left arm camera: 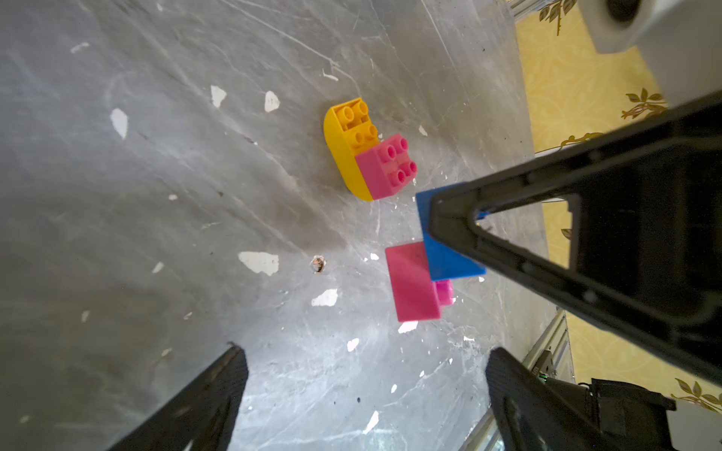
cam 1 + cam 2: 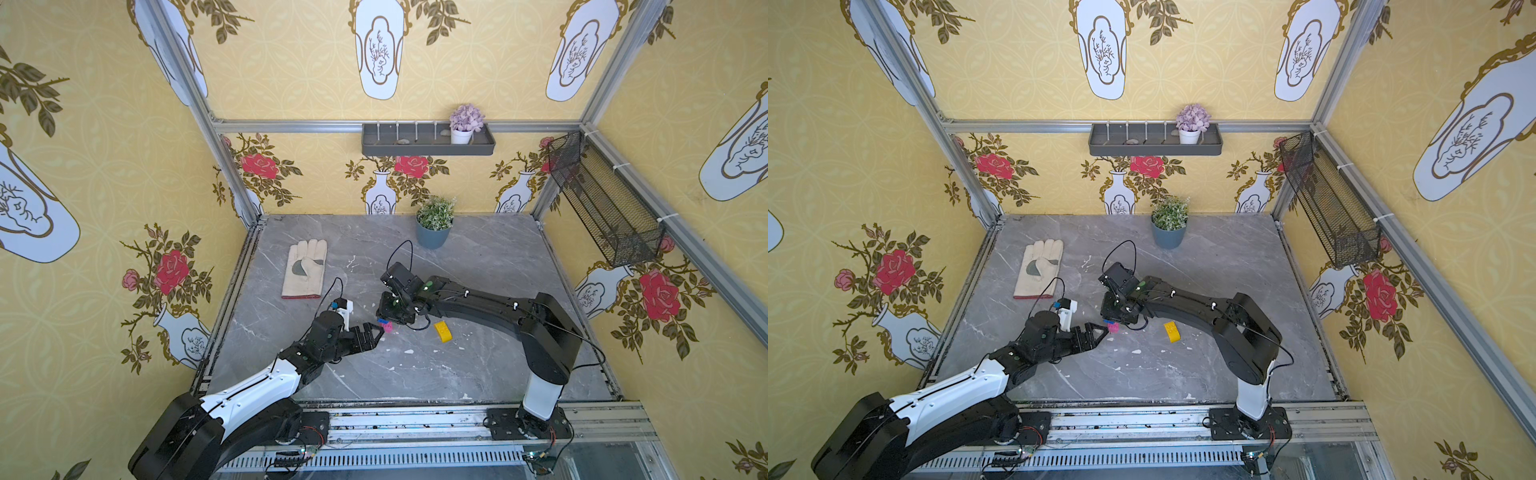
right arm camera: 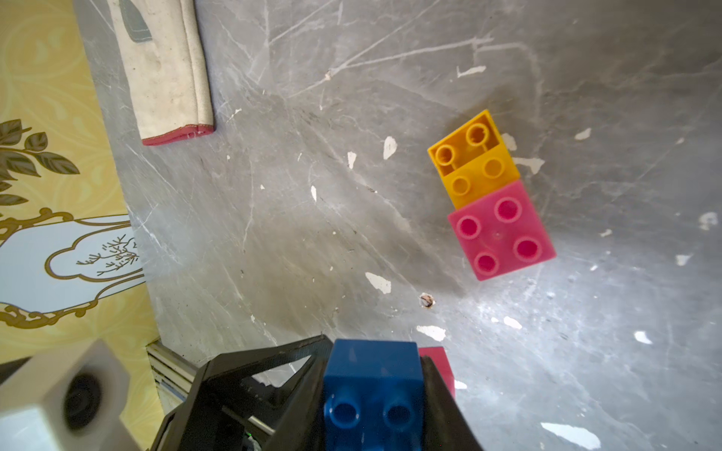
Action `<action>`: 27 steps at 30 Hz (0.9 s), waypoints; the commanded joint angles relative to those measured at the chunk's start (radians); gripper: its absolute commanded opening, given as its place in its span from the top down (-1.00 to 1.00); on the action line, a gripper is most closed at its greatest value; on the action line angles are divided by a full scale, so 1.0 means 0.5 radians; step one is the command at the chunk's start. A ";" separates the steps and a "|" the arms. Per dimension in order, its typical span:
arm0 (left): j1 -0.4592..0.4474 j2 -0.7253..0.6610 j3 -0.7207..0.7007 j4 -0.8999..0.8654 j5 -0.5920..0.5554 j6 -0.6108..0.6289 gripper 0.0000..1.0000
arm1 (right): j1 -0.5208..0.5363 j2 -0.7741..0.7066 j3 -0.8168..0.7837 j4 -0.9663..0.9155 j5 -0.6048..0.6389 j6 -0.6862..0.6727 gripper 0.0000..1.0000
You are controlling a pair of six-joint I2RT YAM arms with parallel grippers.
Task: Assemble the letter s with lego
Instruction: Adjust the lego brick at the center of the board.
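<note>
Clamping the blue brick (image 3: 373, 390), a pink brick (image 1: 414, 281) touching it, your right gripper (image 3: 374, 355) hovers near the yellow-pink pair (image 3: 490, 195) lying on the desk (image 3: 273, 195), toward its own arm's base; your left gripper (image 1: 365, 349) stands wide open, empty.

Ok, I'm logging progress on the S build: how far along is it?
Done: a yellow-pink pair is joined and lies on the table. In hand: the right tool grips the blue brick, with the second pink apparently stuck to it. To do: join those halves, then add the loose yellow. The left tool is open and empty.
</note>
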 commanded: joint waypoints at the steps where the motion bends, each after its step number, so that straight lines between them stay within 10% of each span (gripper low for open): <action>1: 0.003 0.025 -0.008 -0.014 -0.083 0.023 -0.95 | 0.011 -0.031 0.002 0.056 -0.004 0.031 0.50; 19: -0.002 0.223 0.112 -0.066 -0.190 0.008 -0.95 | 0.054 -0.218 -0.217 0.117 0.032 0.076 0.50; 27: 0.064 -0.318 0.329 -0.737 -0.593 0.111 -0.98 | 0.006 -0.138 -0.154 -0.065 0.019 -0.243 0.50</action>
